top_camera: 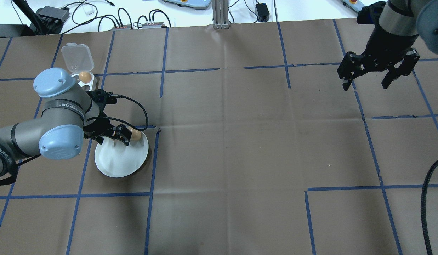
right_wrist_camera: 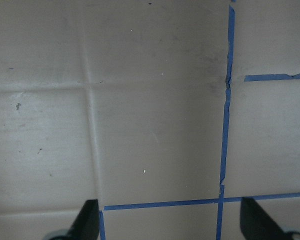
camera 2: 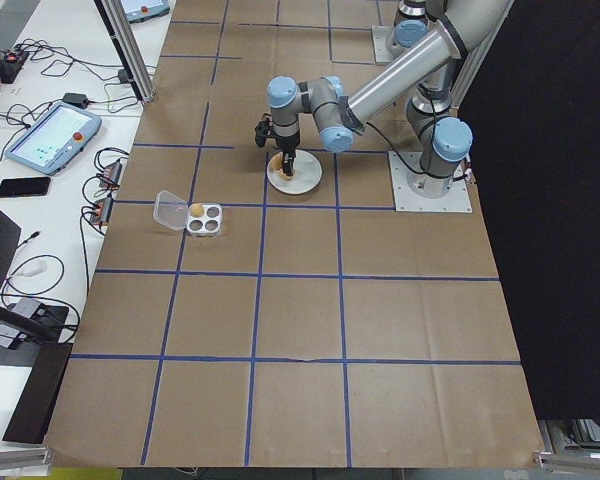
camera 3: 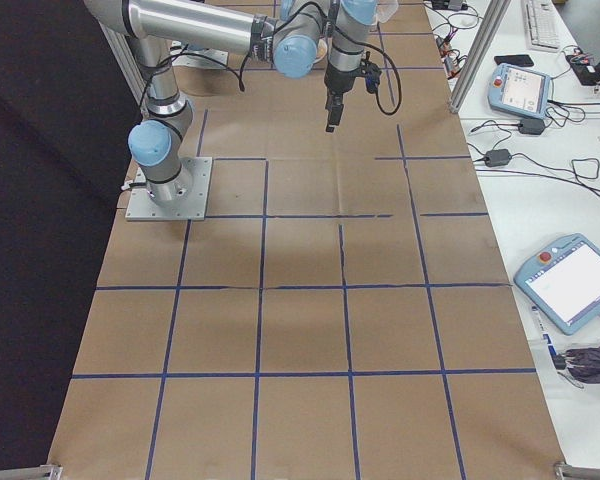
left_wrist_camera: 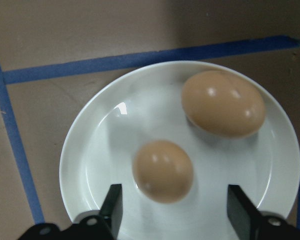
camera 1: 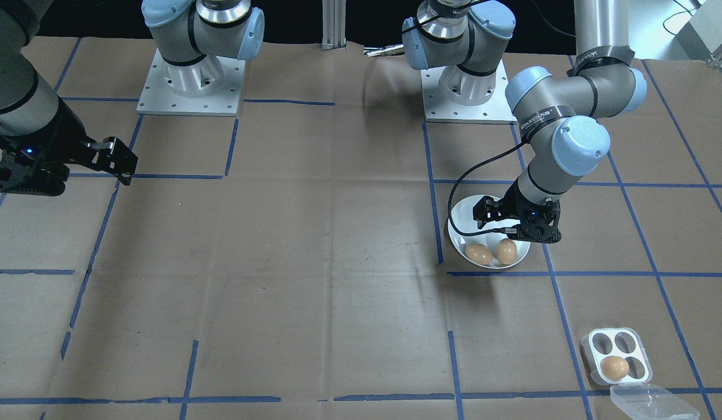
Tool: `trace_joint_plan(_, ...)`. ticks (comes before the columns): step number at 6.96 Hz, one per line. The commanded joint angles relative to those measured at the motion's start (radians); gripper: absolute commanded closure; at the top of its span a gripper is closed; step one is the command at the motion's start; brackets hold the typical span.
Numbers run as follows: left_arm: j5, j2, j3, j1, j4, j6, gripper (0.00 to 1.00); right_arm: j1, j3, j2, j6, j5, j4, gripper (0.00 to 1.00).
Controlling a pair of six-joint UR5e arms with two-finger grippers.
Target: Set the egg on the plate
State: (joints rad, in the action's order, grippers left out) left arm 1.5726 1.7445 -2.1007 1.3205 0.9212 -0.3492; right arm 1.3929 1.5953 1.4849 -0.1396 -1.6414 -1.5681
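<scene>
While the left gripper (left_wrist_camera: 172, 212) is moving just over the plate (camera 1: 463, 219), its jaws are spread wide with nothing pinched between them. Two brown eggs are seen lying on that white plate: one egg (left_wrist_camera: 162, 171) sits right between the open fingers in the left wrist view, and a second egg (left_wrist_camera: 223, 110) rests beside it, nearer the rim. One more egg (camera 1: 614, 366) is left in the small four-cup tray (camera 1: 616, 356), whose clear lid (camera 1: 652, 402) is flipped open. The right gripper (top_camera: 376, 72) is held well apart over bare brown paper, jaws open and empty too.
</scene>
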Motion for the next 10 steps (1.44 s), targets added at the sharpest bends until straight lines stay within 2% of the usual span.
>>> trace_joint_plan(1, 0.004, -0.040, 0.075, -0.006, 0.022, 0.060, 0.00, 0.000, 0.000, 0.000, 0.000, 0.000, 0.000, 0.00)
trace_joint_plan(4, 0.018, -0.028, 0.346, -0.015, 0.339, 0.110, 0.00, 0.000, 0.000, 0.000, 0.000, 0.000, 0.000, 0.00)
trace_joint_plan(5, 0.018, 0.016, 0.432, -0.020, 0.372, 0.111, 0.00, 0.000, 0.000, 0.000, 0.000, 0.000, 0.000, 0.00)
trace_joint_plan(7, 0.015, 0.168, 0.607, -0.088, 0.380, 0.096, 0.00, 0.000, 0.000, 0.000, 0.000, -0.002, 0.000, 0.00)
trace_joint_plan(10, 0.017, 0.434, 0.903, -0.139, 0.378, -0.040, 0.00, 0.000, 0.000, 0.000, 0.000, 0.000, 0.000, 0.00)
